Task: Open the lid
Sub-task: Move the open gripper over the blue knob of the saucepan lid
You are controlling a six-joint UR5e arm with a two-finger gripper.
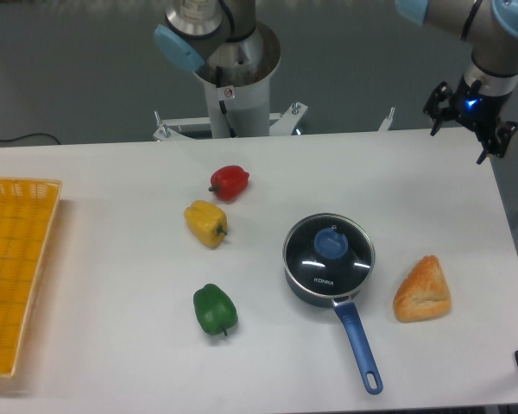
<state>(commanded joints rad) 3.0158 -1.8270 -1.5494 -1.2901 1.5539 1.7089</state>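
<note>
The lid [329, 251] sits flat on the dark blue saucepan [328, 280], right of the table's [112, 345] centre and toward the near edge; its metal rim follows the pan's rim all round, so it reads as closed. Being round, the lid has no long axis of its own; its blue knob [331, 242] stands at the centre and faces straight up, and the white KONKA lettering lies toward 6 o'clock from the knob, reading upright from the near side. The saucepan's long handle [359, 342] runs out toward about 5 o'clock, ending near the front edge. The gripper [471, 128] hangs well apart from the lid, at roughly 1 o'clock from it, over the far right edge of the table; its dark fingers stand spread with nothing between them. A piece of bread [423, 290] lies just beside the pan at 3 o'clock. A yellow pepper [206, 222] lies at 10 o'clock, a red pepper [230, 182] farther off near 11, a green pepper [215, 310] at 8. A yellow basket [17, 267] rests at the left edge.
</note>
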